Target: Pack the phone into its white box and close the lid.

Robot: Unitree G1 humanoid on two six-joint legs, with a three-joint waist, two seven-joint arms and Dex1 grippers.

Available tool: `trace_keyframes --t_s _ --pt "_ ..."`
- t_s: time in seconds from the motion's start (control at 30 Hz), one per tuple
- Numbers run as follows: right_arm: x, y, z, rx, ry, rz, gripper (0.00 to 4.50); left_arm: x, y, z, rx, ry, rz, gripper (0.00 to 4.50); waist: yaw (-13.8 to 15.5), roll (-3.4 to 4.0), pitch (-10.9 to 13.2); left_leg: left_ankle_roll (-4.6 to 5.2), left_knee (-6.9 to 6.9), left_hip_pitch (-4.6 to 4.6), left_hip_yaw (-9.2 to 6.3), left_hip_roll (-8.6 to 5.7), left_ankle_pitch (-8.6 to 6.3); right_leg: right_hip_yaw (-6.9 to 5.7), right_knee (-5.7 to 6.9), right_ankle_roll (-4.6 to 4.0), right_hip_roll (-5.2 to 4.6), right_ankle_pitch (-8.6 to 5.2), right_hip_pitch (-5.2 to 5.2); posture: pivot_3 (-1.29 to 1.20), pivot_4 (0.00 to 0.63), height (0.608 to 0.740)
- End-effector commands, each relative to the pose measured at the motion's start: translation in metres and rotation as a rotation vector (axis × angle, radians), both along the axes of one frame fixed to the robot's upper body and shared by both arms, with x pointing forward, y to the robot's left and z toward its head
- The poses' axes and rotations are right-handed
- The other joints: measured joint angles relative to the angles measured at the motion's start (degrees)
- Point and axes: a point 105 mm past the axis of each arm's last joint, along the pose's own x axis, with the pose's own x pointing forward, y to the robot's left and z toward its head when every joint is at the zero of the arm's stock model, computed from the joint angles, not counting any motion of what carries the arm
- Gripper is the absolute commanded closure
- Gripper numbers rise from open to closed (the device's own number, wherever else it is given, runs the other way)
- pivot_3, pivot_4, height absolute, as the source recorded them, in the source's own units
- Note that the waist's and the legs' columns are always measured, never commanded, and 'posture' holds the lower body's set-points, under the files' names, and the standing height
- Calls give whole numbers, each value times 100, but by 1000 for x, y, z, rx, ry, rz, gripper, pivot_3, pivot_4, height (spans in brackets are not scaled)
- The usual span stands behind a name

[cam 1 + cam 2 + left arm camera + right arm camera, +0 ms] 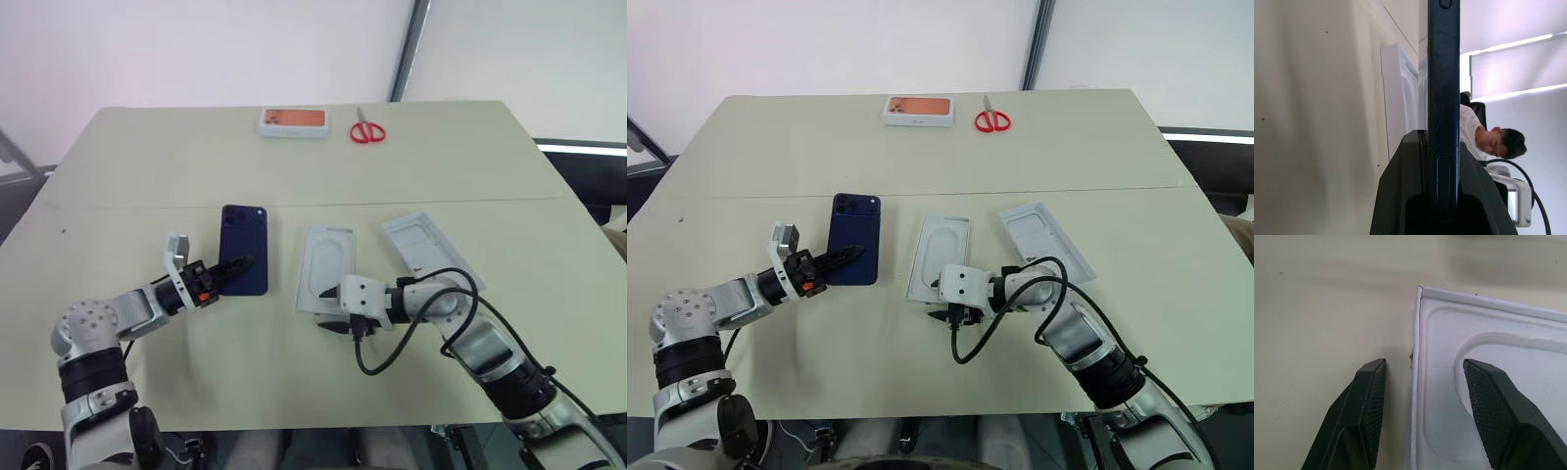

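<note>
The phone [245, 235] is dark navy, back up, with its camera cluster at the far left corner. My left gripper [240, 264] is shut on its near end, and the left wrist view shows the phone [1444, 73] edge-on between the fingers. Whether it touches the table I cannot tell. To its right the white box lies open, its oval recess showing. My right gripper [1423, 364] is open at the box's [1488, 396] near end, one finger outside the thin wall and one over the inside. Further right lies the lid, skewed and upside down, its white moulded inside showing.
A small orange-topped white box [294, 120] and red scissors [367, 130] lie at the table's far edge. A black cable [392, 348] loops from my right wrist over the near table. A person [1488, 142] sits beyond the table in the left wrist view.
</note>
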Motion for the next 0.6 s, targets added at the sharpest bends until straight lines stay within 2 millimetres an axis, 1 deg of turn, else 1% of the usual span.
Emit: trace_keyframes --t_s 0.03,0.07,0.23,0.37,0.47,0.53,0.6 --pt "2 3 1 -8 -28 8 2679 0 -5 18 -23 -83 -21 4500 0 0 0 0 0 0 0 0 0 0 0 0 0 0 0 0 150 740" --pt "1 3 0 -13 -25 8 3088 -1 -5 18 -22 -83 -21 4500 1 0 0 0 0 0 0 0 0 0 0 0 0 0 1 0 150 740" --pt "0 3 -2 -15 -12 5 3088 -1 -6 19 -21 -83 -21 4500 0 -1 -1 0 4 0 -2 0 0 -3 1 0 1 0 1 0 150 740" --pt "-7 13 4 35 -4 36 3088 1 -8 22 -25 -90 -28 4500 0 -1 -1 1 4 0 -3 0 -1 -3 0 0 0 0 2 0 150 740" --pt "-17 22 2 38 12 90 3088 4 -9 32 -58 -113 -27 4500 -1 -1 -1 1 4 -2 -2 0 -1 -2 1 0 1 0 3 0 150 740" --pt "-21 32 0 52 20 106 3088 7 -11 38 -75 -122 -33 4500 -2 -2 -1 1 6 -3 -4 0 -1 -3 2 0 2 0 2 0 150 740" --pt "-19 38 0 63 17 94 3088 9 -13 41 -72 -132 -33 4500 -22 -2 -1 1 6 -3 -3 1 -1 -3 2 0 2 0 3 0 150 740"
